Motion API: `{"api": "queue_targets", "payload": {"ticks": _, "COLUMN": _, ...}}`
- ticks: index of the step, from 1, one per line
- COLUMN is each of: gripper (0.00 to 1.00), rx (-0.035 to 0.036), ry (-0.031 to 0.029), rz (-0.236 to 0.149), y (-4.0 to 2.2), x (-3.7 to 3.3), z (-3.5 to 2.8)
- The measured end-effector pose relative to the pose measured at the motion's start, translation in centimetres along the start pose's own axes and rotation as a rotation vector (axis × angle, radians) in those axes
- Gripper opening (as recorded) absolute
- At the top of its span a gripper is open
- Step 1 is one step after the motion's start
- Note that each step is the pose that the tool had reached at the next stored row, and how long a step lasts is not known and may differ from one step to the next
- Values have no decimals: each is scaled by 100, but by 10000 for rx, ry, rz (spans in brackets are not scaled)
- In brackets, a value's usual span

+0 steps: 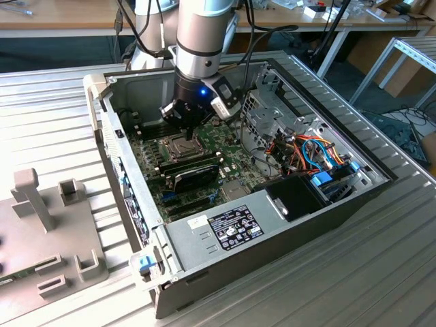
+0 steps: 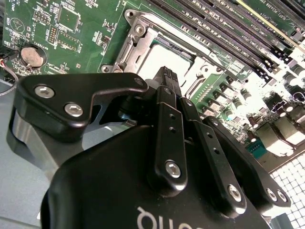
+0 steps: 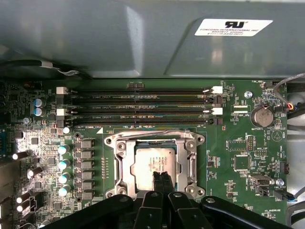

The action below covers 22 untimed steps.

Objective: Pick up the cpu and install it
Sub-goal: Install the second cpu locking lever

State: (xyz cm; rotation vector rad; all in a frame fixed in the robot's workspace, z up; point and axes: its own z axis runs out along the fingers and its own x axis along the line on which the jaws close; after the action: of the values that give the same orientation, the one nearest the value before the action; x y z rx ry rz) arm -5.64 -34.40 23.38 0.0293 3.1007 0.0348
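Though pressed together, pincer [image 3: 162,180] tips over the cpu [image 3: 151,160], contact hidden, frame partly masked.

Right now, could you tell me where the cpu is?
In both wrist views the cpu lies in the motherboard socket, ringed by the metal retention frame, with the gripper at its edge.

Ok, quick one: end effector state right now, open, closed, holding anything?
End effector: closed, fingertips together, nothing between them, tips down on the cpu, which lies in its socket on the motherboard.
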Motion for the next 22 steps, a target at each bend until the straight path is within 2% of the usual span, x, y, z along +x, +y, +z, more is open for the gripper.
{"api": "queue_targets", "payload": {"ticks": 5, "gripper": 11, "rx": -1, "ry": 2, "rz": 5, "y": -13, "x": -58, "z": 2}}
{"api": "queue_targets", "payload": {"ticks": 8, "gripper": 11, "rx": 1, "ry": 4, "rz": 11, "y": -75, "x": -75, "z": 1}}
{"api": "queue_targets", "payload": {"ticks": 12, "gripper": 11, "rx": 0, "ry": 4, "rz": 17, "y": -208, "x": -100, "z": 0}}
{"api": "queue_targets", "payload": {"ticks": 18, "gripper": 11, "rx": 0, "ry": 4, "rz": 15, "y": -219, "x": -95, "z": -1}}
{"api": "queue_targets", "payload": {"ticks": 22, "gripper": 11, "rx": 1, "ry": -9, "rz": 12, "y": -237, "x": -56, "z": -3}}
